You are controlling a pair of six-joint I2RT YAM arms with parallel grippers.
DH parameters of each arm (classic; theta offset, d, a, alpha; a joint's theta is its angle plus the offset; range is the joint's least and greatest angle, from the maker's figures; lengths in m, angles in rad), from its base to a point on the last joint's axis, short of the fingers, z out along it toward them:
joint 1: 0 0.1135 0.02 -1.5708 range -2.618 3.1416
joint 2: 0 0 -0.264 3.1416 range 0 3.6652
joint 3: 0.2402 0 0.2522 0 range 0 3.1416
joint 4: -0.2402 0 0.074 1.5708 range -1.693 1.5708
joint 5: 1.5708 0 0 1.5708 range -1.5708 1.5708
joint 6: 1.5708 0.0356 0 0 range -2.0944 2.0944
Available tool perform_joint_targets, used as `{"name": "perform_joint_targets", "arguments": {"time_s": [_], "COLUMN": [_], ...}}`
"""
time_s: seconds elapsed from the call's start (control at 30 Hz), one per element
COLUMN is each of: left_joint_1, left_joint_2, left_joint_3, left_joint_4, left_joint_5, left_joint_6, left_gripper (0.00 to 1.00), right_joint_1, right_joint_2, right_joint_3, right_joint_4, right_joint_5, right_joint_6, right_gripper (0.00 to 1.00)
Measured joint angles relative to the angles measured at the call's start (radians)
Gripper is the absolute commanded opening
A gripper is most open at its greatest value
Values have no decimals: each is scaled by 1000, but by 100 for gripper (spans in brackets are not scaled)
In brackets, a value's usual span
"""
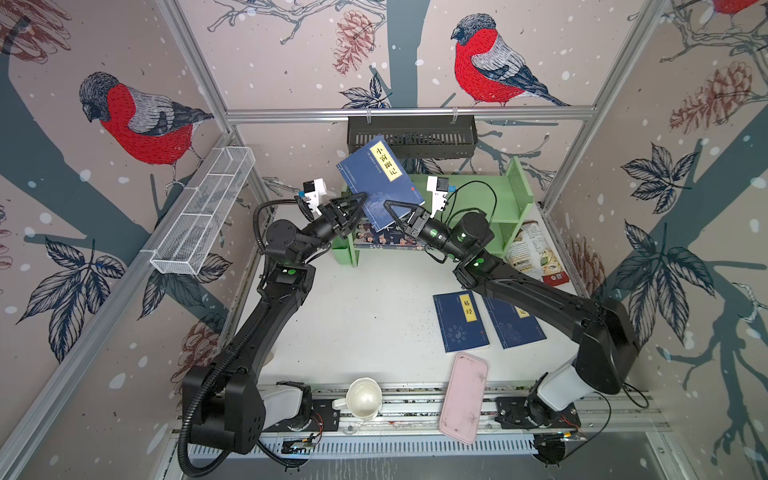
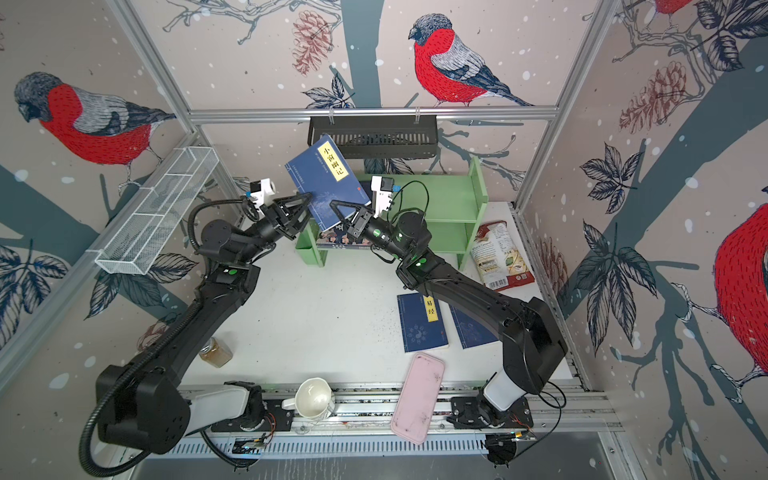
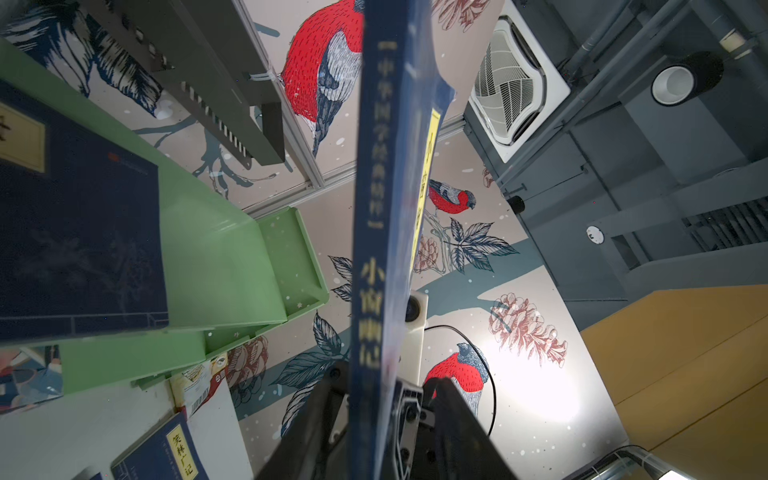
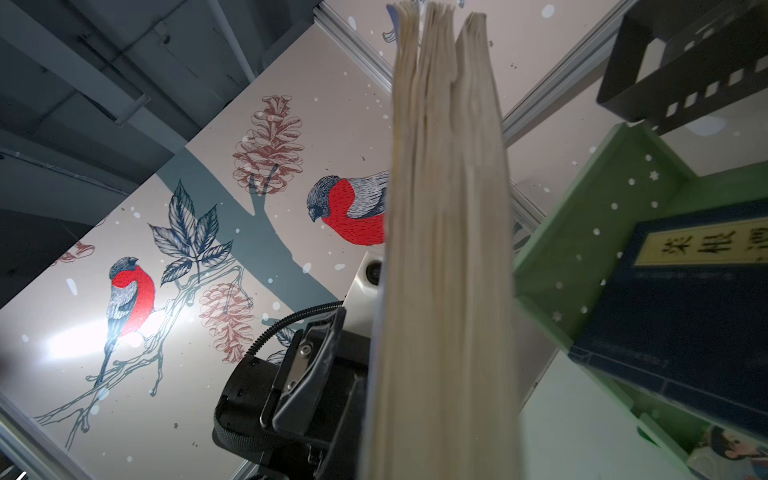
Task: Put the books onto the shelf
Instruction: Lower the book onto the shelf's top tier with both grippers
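A navy book [image 1: 380, 183] with a yellow label is held upright and tilted in the air over the left end of the green shelf [image 1: 469, 195]. My right gripper [image 1: 392, 210] is shut on its lower right edge. My left gripper [image 1: 357, 205] sits at the spine side; in the left wrist view its fingers [image 3: 316, 415] stand apart around the spine [image 3: 374, 208], so it is open. Another navy book [image 4: 685, 311] lies on the top tier. The cartoon book [image 1: 382, 237] lies on the lower tier. Two navy books [image 1: 459, 322] [image 1: 515, 328] lie flat under my right arm.
A black slotted basket [image 1: 411, 137] hangs just behind the raised book. A white wire basket [image 1: 203, 212] is on the left wall. A snack bag [image 1: 536, 249] lies right of the shelf. Along the front are a pink tray [image 1: 463, 397], a white mug [image 1: 363, 399] and a jar [image 2: 216, 353].
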Motion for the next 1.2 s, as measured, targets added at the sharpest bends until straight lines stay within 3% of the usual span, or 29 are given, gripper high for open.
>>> {"name": "perform_joint_targets", "arguments": {"time_s": [0.23,0.6,0.77,1.0,1.13,1.2], "left_joint_1": [67,78,81,81,75,68], "left_joint_2": [-24,-6,-23,-39,-41,-42], "left_joint_3": [-34,-18,-1,-17,-44,-45], "left_joint_4": [-39,-79,-127,-122,-52,-18], "left_joint_5": [18,267,304,357,383,406], "left_joint_6": [78,245,322,336,272,244], "left_gripper": [75,86,85,79,72,62], "right_joint_1": [-132,-249,-248,-242,-242,-242], "right_joint_2": [-80,-132,-176,-213,-216,-211], "right_joint_3": [-9,50,51,50,53,61], "right_joint_4": [-140,-432,-520,-657,-717,-745], "right_joint_5": [-182,-606,-707,-769,-789,-799], "right_joint_6": [-22,-159,-230,-336,-381,-393], "right_gripper": [1,1,1,1,1,1]}}
